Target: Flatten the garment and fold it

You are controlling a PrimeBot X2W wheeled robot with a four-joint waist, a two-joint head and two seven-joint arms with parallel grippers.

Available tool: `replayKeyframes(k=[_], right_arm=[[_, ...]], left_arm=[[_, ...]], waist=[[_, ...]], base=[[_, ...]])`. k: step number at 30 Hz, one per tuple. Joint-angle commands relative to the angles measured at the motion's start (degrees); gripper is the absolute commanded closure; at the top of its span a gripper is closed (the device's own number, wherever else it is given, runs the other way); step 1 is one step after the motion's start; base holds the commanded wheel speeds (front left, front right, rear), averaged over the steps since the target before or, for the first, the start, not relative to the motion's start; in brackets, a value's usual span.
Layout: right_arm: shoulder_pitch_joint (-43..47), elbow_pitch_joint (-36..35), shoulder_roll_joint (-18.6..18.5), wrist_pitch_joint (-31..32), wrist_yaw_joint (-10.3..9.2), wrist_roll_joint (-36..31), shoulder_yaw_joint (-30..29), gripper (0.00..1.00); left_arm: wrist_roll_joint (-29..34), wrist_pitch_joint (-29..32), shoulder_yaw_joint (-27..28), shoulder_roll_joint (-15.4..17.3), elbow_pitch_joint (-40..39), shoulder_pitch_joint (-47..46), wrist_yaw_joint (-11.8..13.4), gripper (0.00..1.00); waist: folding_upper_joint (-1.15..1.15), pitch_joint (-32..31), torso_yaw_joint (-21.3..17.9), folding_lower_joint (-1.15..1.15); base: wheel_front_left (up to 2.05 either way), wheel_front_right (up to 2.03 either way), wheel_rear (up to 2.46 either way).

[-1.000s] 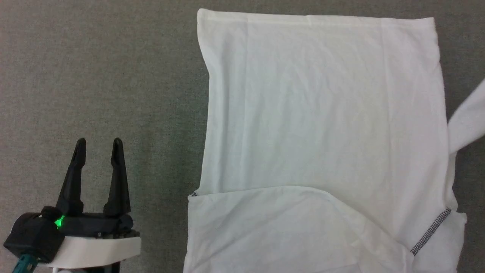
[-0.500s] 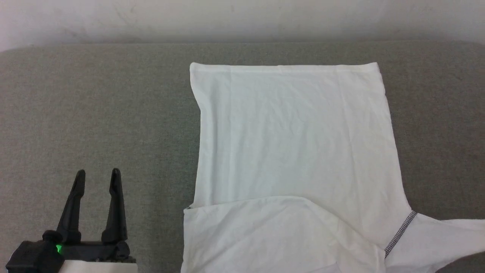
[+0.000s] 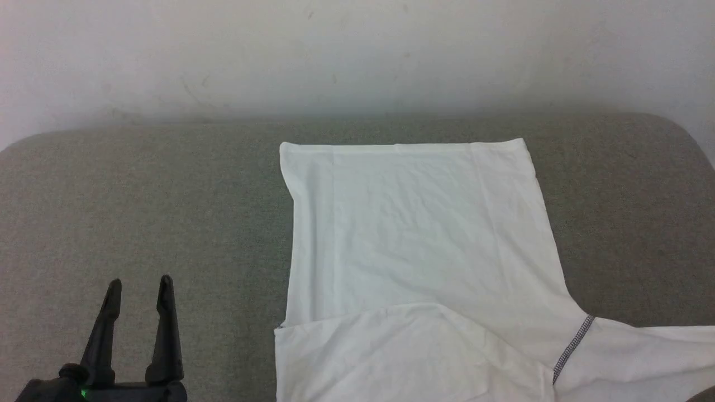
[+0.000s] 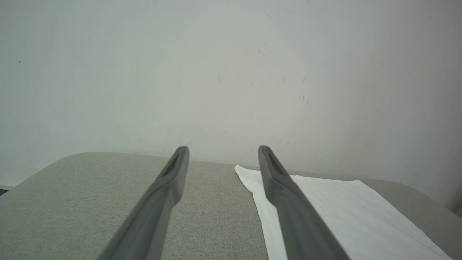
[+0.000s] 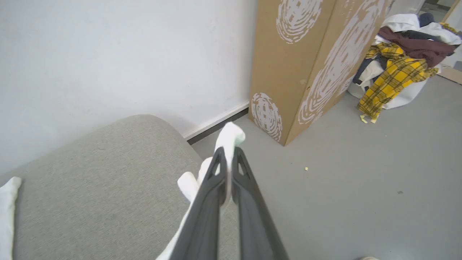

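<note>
Where the grey fabric-covered worktop (image 3: pixel 139 195) meets the white wall (image 3: pixel 357 56), we see the garment (image 3: pixel 424 234) spread on the right half of the surface. Its straight hem lies toward the wall and its body is mostly flat, with faint creases. A broad white flap (image 3: pixel 402 357) of the same cloth is folded across the near part of the body (its edge runs as a shallow arc over the layer beneath). A grey-black zigzag seam (image 3: pixel 571 349) marks the shoulder on the robot's right. From that seam a sleeve (image 3: pixel 648 357) runs off toward the right edge of the head view.

The left gripper (image 3: pixel 139 280) sits at the lower left, over bare worktop and well apart from the garment. Its two dark fingers are spread wide with nothing between them. In the left wrist view we look between them to the wall, with the garment's far corner beside the right-hand finger.

The right gripper (image 5: pixel 228 151) has its fingers pressed together on white cloth, which we take for the sleeve's end. A tuft pokes out past the fingertips and more bunches below them. It is near the worktop's rounded corner, with grey floor (image 5: pixel 361 180) beyond. Farther off stand a tall brown cardboard box (image 5: pixel 285 72) printed with white whorls and a heap of clothes (image 5: pixel 400 47), a yellow check piece among them.
</note>
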Motion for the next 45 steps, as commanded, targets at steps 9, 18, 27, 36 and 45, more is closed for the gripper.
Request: replayKeyframes(k=[9,18,27,36,45], right_arm=[[0.6,-15.4,6.0,4.7,-0.04,9.5,18.8,1.0],[0.1,-28.7,11.8,13.2,-0.04,14.5,40.8,1.0],[-0.9,-24.6,15.2,14.2,-0.04,16.7,64.8,1.0],[-3.2,-8.4,14.7,7.6,-0.04,15.5,80.0,1.0],[-6.7,13.4,15.9,-2.4,-0.04,11.4,86.4,1.0]], left_arm=[[0.0,1.0,-0.3,0.5,-1.6,1.1,0.8,0.0],[0.2,1.8,-0.8,0.7,-2.3,2.1,1.2,0.0],[0.0,2.1,-1.7,0.8,-2.4,1.5,1.1,0.0],[-0.4,1.7,-3.0,0.5,-1.0,-0.6,0.8,0.0],[-0.6,1.2,-3.6,0.5,0.6,-1.6,0.8,0.0]], waist=[[0.0,-1.6,0.9,0.01],[0.0,-3.1,3.2,0.01],[0.0,-2.1,6.0,0.01],[0.0,0.1,10.0,0.01],[0.0,0.6,12.8,0.01]], base=[[0.0,0.0,0.0],[0.0,0.0,0.0],[0.0,0.0,0.0],[0.0,0.0,0.0],[0.0,0.0,0.0]])
